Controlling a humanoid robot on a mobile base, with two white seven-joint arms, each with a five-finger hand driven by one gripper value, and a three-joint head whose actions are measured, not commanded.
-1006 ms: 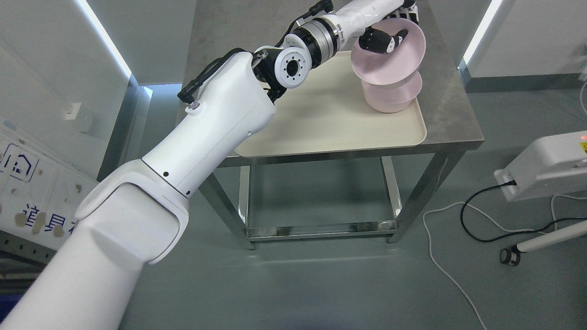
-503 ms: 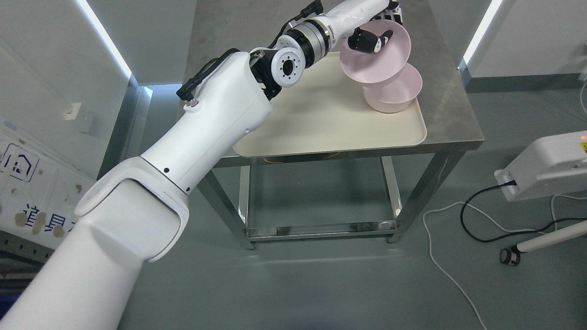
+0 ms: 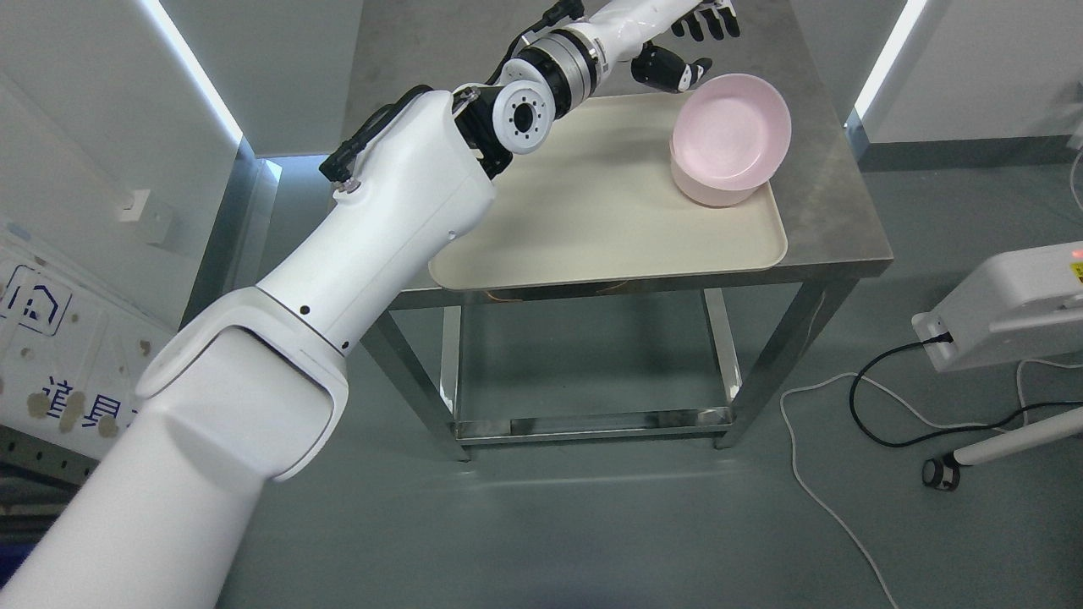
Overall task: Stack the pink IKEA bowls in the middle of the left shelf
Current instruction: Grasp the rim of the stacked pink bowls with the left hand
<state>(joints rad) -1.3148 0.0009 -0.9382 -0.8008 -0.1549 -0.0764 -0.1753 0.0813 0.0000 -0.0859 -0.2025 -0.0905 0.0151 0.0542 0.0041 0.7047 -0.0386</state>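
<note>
From my remote station I see the left arm reaching in from the lower left, up and across a stainless steel tabletop toward its far side. The left hand hangs at the top edge of the head view, above the far edge of a cream tray; its dark fingers are spread and the thumb is apart from them, and it grips nothing.

Just to the right of the hand and below it, the upper pink bowl lies tilted in the mouth of the lower pink bowl, its open side turned toward the camera and its rim leaning over the right side of the one beneath. It is not seated level. The hand and the upper bowl are close but apart; I see a strip of steel between the thumb and the pink rim.

The two bowls stand in the tray's far right corner, and the tray lies flat, its near edge overhanging the front of the tabletop a little. Beneath is an open steel frame with a low rail.

On the grey floor to the right a black cable and a white cable trail from a white device. The right arm does not show.
</note>
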